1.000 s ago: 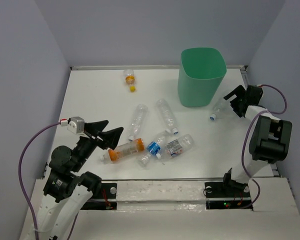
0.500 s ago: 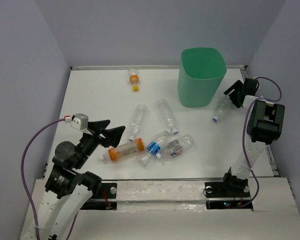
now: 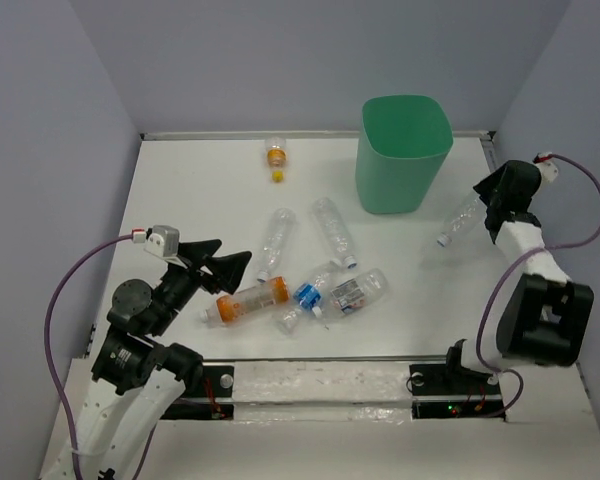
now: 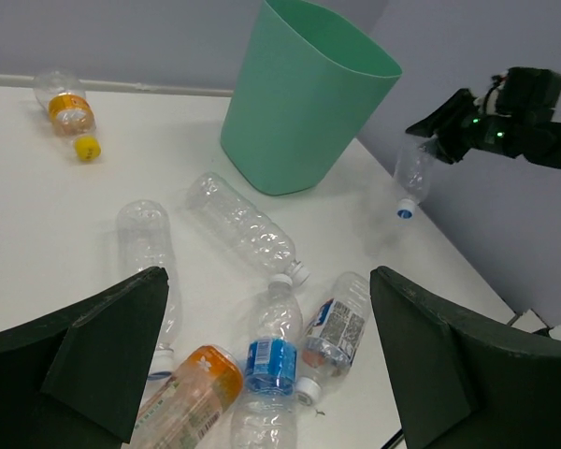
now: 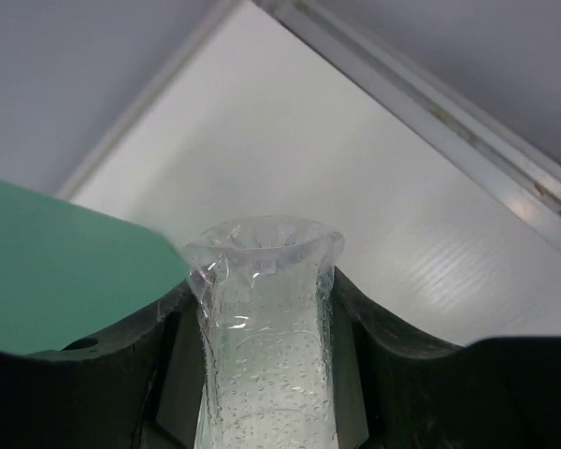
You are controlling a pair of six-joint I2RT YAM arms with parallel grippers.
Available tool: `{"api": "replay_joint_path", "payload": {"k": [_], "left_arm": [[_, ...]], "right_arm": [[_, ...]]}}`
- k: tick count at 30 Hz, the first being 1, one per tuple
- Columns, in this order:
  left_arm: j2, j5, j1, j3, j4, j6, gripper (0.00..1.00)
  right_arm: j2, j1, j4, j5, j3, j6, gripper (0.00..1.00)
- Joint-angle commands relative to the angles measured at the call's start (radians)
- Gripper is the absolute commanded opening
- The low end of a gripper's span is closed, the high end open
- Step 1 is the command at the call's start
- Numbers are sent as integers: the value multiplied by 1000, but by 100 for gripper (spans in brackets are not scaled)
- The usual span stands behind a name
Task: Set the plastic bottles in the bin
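Observation:
The mint-green bin (image 3: 401,160) (image 4: 299,103) stands at the back right of the table. My right gripper (image 3: 492,205) (image 5: 262,313) is shut on the base of a clear bottle (image 3: 461,222) (image 4: 412,176) (image 5: 262,346) with a blue cap, held off the table to the right of the bin, cap hanging down. Several more plastic bottles lie mid-table: an orange-labelled one (image 3: 248,300), a blue-labelled one (image 3: 308,296) (image 4: 271,360), a white-labelled one (image 3: 356,290) and two clear ones (image 3: 276,240) (image 3: 334,230). My left gripper (image 3: 223,266) (image 4: 269,281) hangs open above the orange-labelled one's left end.
A small orange bottle with a yellow cap (image 3: 274,156) (image 4: 65,112) lies near the back wall, left of the bin. Walls close the table at the back and on both sides. A metal rail (image 5: 430,103) runs along the table's edge beside my right gripper.
My right gripper shut on the clear blue-capped bottle and lifted it up and to the right. The small orange bottle at the back rolled a little to the right. My left gripper stayed open.

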Motion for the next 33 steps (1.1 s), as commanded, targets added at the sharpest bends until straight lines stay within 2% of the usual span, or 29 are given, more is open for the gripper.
{"api": "replay_joint_path", "payload": {"k": [1,4,7,9,14,17,23,24,27,28,30,33], "left_arm": [[16,28,11,-6,40,8,99],[22,25,17,-8,39,8,99],[35,23,20,-6,37,5,99],[43,25,27,-6,35,5,99],[74,22,48,-6,35,5,99],[98,20,65,-6,34,4,99],[163,14,99,0,29,10,99],[181,13,105,2,29,11,99],[218,-19,117,14,25,23,99],[253,-48,117,28,26,27,99],[301,-70,117,51,20,33,99],[458,-111,117,141,22,51,99]], "right_arm": [[-324,89,165,140,-79,-3,35],[-466,225,199,179,-28,-69,35],[-510,354,218,209,68,-140,35],[-503,385,261,184,120,-167,35],[-304,468,331,162,310,-237,35],[-209,514,468,182,411,-344,35],[104,523,400,173,752,-502,35],[167,523,387,170,779,-513,38],[224,523,375,176,807,-530,47],[238,523,367,179,791,-530,59],[230,523,367,170,751,-511,71],[185,523,361,137,679,-476,87]]}}
